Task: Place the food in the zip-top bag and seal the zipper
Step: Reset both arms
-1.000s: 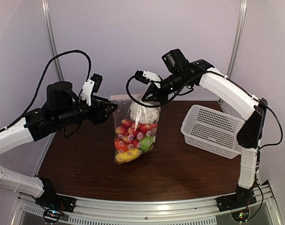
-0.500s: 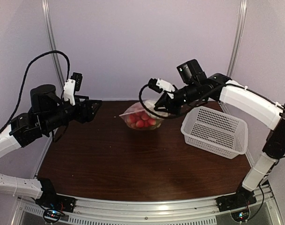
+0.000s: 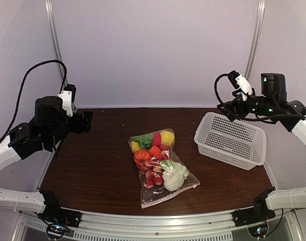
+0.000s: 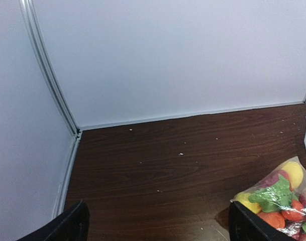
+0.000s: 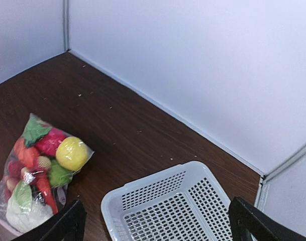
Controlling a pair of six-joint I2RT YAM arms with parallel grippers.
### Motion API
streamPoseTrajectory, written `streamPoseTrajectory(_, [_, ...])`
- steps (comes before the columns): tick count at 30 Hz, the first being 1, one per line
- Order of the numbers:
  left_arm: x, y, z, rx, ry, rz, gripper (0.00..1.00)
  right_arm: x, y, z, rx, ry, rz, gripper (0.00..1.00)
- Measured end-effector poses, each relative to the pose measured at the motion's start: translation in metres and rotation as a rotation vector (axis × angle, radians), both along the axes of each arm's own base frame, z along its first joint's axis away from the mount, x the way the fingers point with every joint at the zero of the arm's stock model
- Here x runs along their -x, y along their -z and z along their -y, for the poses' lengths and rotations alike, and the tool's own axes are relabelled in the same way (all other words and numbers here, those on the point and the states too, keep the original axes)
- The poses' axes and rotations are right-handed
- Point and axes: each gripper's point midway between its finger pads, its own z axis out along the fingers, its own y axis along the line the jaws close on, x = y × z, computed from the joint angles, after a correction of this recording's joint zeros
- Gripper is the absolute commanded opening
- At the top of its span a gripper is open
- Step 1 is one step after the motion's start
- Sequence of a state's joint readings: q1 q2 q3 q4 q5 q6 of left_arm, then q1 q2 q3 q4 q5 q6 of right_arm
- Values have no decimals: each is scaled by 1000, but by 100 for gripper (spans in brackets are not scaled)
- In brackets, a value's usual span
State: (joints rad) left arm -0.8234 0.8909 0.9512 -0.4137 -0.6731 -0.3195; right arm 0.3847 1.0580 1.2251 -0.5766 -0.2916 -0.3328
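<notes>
The zip-top bag (image 3: 160, 165) lies flat on the middle of the brown table, and the food is inside it. A yellow lemon (image 3: 167, 137) and a green piece sit at its far end. Red and orange pieces fill the middle, and a white cauliflower (image 3: 174, 174) is near the front end. I cannot make out the zipper strip. My left gripper (image 3: 85, 122) hangs open above the table's left side, well away from the bag (image 4: 278, 201). My right gripper (image 3: 230, 107) is open too, high above the far right, with the bag (image 5: 39, 170) off to its left. Neither gripper (image 4: 159, 228) (image 5: 158, 223) holds anything.
A white mesh basket (image 3: 203, 135) stands on the right of the table and nothing shows inside it; it lies directly below my right gripper (image 5: 142, 183). Pale walls and metal corner posts close in the table at the back and sides. Small crumbs dot the wood.
A second ago my right gripper held the bag up by its top edge. It opened and let go, the bag dropped flat onto the table, and both arms drew back outward.
</notes>
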Motion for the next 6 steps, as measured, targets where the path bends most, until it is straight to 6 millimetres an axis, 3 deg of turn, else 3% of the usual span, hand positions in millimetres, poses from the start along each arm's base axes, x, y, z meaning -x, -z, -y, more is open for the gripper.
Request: streamPoseTrajectory(6, [-4, -40, -28, -49, -121, 66, 98, -10, -18, 71, -112, 365, 98, 100])
